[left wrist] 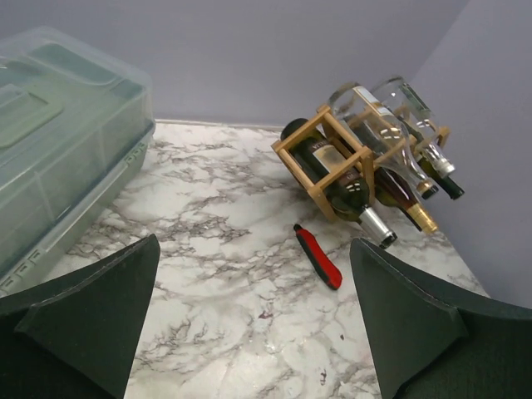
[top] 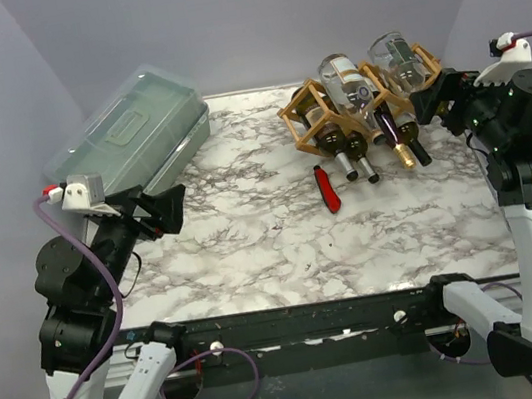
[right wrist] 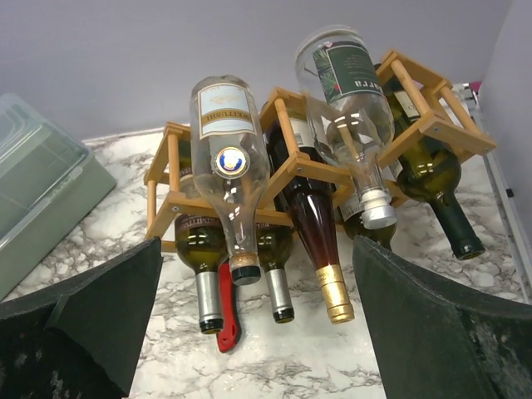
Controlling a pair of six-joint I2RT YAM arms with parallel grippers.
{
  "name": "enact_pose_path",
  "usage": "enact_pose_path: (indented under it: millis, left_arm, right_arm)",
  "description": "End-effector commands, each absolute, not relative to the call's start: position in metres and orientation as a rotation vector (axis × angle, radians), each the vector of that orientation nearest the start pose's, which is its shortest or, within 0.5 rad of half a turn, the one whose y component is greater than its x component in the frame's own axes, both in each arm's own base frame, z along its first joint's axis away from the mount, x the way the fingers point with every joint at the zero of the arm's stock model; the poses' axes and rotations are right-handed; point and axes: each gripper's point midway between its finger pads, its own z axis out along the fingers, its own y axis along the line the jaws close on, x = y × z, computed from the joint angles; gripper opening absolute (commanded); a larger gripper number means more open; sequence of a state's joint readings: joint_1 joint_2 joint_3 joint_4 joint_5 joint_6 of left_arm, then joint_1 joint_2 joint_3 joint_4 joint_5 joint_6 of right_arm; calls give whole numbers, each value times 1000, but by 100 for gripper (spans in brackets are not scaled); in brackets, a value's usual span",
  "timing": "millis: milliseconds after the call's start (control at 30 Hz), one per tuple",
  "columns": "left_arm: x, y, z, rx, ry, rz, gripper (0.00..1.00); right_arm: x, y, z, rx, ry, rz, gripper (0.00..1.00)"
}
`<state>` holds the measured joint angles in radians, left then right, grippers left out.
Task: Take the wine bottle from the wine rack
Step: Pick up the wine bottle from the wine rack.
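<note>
Marble table (top: 254,252), wine rack (top: 296,132) far right

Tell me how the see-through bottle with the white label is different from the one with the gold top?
The see-through bottle is clear glass; the gold-topped bottle is dark red. The see-through bottle lies on top of the wooden rack, the gold-topped bottle inside it. Both necks point the same way.

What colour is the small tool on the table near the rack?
The tool is red with a black end; clearest in the left wrist view.
</note>
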<state>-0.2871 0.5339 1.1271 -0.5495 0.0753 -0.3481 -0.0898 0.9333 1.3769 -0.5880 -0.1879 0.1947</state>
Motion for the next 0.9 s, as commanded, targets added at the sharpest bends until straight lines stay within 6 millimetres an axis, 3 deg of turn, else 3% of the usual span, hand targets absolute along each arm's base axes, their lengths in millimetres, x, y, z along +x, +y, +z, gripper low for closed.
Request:
enact_pose_path:
  millis: [0,333,567,867]
  left_arm:
    - [182,-103,416,83,1579,-664,99]
    - [189,-116,414,130,1619,-712,99]
    - [204,-140,399,215,1689,-795,99]
    - [230,-147,367,340,1716,-711,99]
  right_arm:
    - [296,12,417,142,1718,234,100]
    - [294,16,424,104,1720,249,100]
    - [291,50,416,-304,1711,292,100]
    - [297,55,404,-455,1786,288,100]
